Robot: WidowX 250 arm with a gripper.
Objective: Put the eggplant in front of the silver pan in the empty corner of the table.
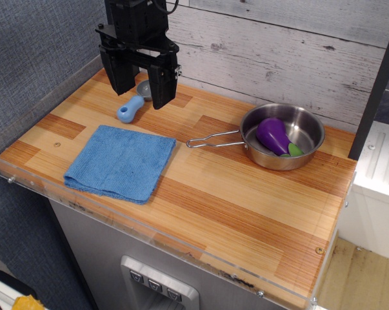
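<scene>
Weathered grey planks are backing the tabletop, clear rim edging its front. Gripper is hanging over the far left corner, jaws parted, holding nothing; arm cut off by the top edge. Behind it a blue-handled scoop is lying, bowl partly hidden. Eggplant is sitting inside the silver pan, far right. Blue cloth is lying front left.
</scene>
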